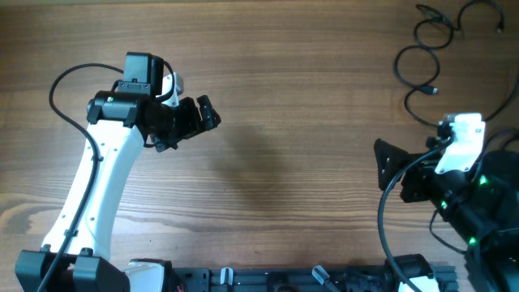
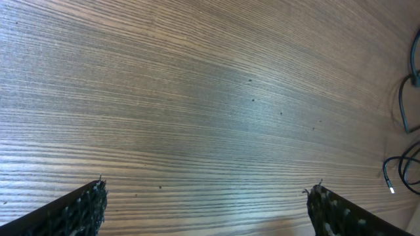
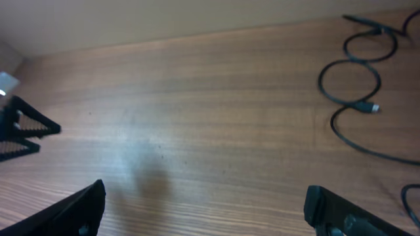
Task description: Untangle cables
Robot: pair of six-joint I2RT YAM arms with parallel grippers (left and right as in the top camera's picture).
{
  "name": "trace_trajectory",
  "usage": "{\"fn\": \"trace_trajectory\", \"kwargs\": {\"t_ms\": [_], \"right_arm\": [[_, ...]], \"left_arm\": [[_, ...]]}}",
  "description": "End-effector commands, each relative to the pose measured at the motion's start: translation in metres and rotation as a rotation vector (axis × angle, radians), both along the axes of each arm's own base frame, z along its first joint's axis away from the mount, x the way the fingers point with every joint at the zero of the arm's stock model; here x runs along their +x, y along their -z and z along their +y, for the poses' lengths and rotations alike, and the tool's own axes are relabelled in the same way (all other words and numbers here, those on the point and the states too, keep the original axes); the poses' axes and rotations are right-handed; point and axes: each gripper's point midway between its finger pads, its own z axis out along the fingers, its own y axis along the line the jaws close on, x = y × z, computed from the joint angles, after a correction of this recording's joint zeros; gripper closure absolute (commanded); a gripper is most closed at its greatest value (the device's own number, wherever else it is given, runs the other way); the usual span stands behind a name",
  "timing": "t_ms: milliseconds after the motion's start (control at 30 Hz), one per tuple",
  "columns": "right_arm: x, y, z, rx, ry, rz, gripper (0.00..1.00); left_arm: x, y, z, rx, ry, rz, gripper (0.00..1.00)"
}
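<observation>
The cables [image 1: 426, 61] are thin black cords lying as loose loops at the table's far right corner, with a small plug end near the middle. They also show in the right wrist view [image 3: 357, 82] and at the right edge of the left wrist view [image 2: 408, 98]. My left gripper [image 1: 199, 122] is open and empty over the left-centre of the table, far from the cables; its fingertips frame bare wood [image 2: 207, 203]. My right gripper [image 1: 389, 166] is open and empty at the right, below the cables [image 3: 203, 210].
The wooden table [image 1: 292, 97] fills the view. A thicker black wire [image 1: 65, 85] loops from the left arm's base at the far left. Dark arm bases and hardware [image 1: 308, 280] line the front edge.
</observation>
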Motion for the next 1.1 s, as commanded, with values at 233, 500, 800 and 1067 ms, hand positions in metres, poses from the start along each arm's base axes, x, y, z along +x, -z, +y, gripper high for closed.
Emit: {"fn": "trace_trajectory", "kwargs": {"t_ms": [233,500,800,1067], "right_arm": [[-0.009,0.013,-0.004,-0.047,-0.008,-0.032,0.0],[-0.021,0.006,-0.006,-0.036,-0.006,-0.141,0.0],[-0.017,0.057,-0.004,0.006,-0.004,-0.354,0.0],[0.0,0.073,-0.002,0.003,-0.008,-0.52,0.0]], "left_arm": [[0.003,-0.01,0.002,0.004,0.012,-0.039,0.0],[0.003,-0.01,0.002,0.004,0.012,-0.039,0.0],[0.002,-0.01,0.002,0.005,0.012,-0.039,0.0],[0.002,-0.01,0.002,0.005,0.012,-0.039,0.0]]}}
